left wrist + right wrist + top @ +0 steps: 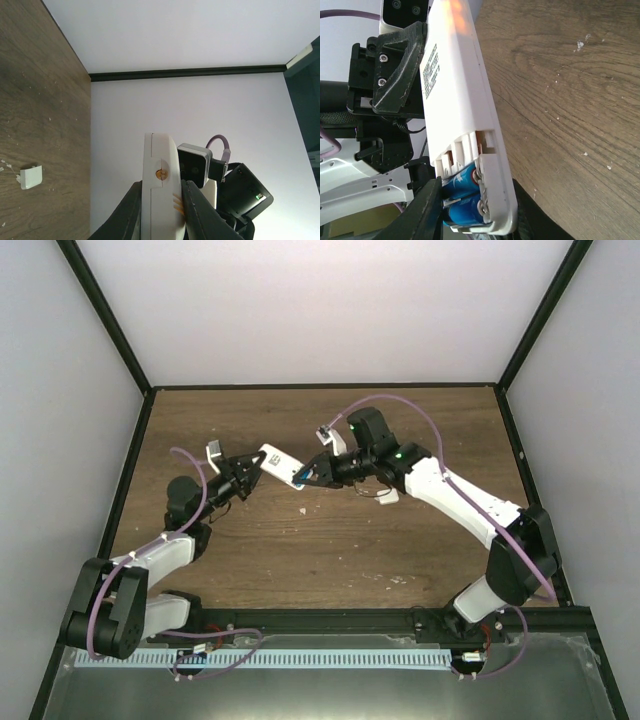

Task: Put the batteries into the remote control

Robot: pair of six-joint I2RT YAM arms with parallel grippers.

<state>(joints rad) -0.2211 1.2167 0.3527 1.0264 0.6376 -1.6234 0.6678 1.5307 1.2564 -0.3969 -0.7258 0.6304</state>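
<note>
- My left pincer (256, 470) is clamped on the remote control (280, 462), one black finger (131, 212) pressed to each broad face. It holds the handset in the air above the middle of the desk (300, 560), somewhat nearer the far edge and a little left of centre.
- My right pincer (306, 476) meets the handset's free end. Its fingers (424, 207) stand apart on either side of the open battery bay, one of them against the batteries (462, 181). I cannot tell whether they are gripping or only resting there.
- Both blue cells lie side by side in the bay at that end of the handset, their metal caps towards copper-coloured contacts.
- The left arm rises from the near-left corner, folds sharply at the elbow and points its wrist towards the right. The right arm stretches diagonally from the near-right corner, its white forearm high over the desk and its wrist aimed left, so the two pincers face each other tip to tip.
- The handset is slim, smooth white plastic with rounded edges. Black print runs along its back, and an orange spot shows on the narrow side in the left wrist view.
- The desk is dark brown wood grain, scattered with pale flecks.
- A small flat white piece (31, 177) lies on the wood, apart from the handset.
- The pincer fingers are matt black and angular, with purple cable looping off each wrist.
</note>
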